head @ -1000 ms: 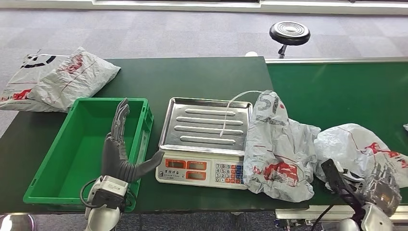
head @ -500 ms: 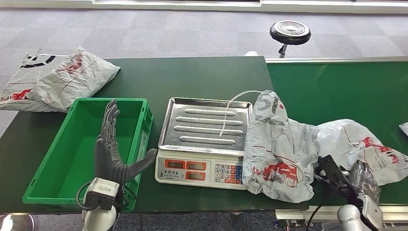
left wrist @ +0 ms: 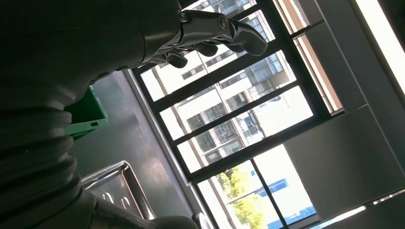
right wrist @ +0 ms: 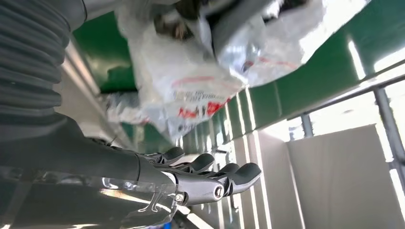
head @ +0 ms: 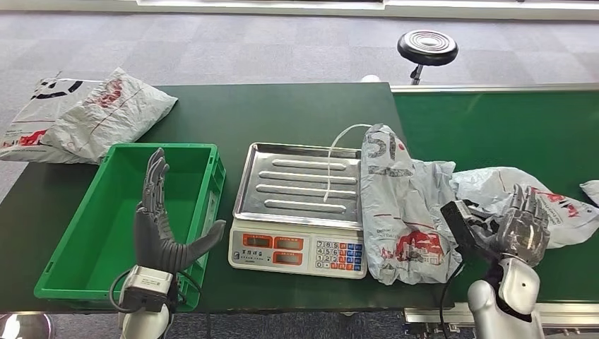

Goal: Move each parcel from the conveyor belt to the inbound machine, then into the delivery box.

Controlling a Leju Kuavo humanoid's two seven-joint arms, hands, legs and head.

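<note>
**Op A:** Logging this moment. My right hand (head: 524, 227) is raised at the near edge of the green conveyor belt (head: 494, 134), fingers spread, its back to the head camera. It is right against the crumpled grey plastic mailer parcel with red print (head: 406, 212), but I cannot tell whether the fingers have any of the bag in them.

**Op B:** Where does that parcel lie?

**Op A:** Across the seam: part on the dark green table (head: 282, 113), part on the belt, its left edge touching the right rim of the silver weighing scale with the ribbed steel tray (head: 300, 183). It is not on the tray. A thin white cord (head: 335, 152) loops from the parcel's top over the tray. A second grey mailer bag (head: 508, 194) sits just behind my right hand on the belt.

**Op B:** Left side?

**Op A:** Left hand (head: 159, 219) is released, upright, fingers apart, holding nothing, over the near right wall of the green plastic crate (head: 78, 233). I judge it is parked there to receive the parcel after weighing. Two more grey mailer bags (head: 85, 116) lie at the table's far left corner.

**Op B:** Stage?

**Op A:** My reading: the scale step is not yet done for this parcel. Soft bag, so I expect it to sag and drag the cord.
</note>
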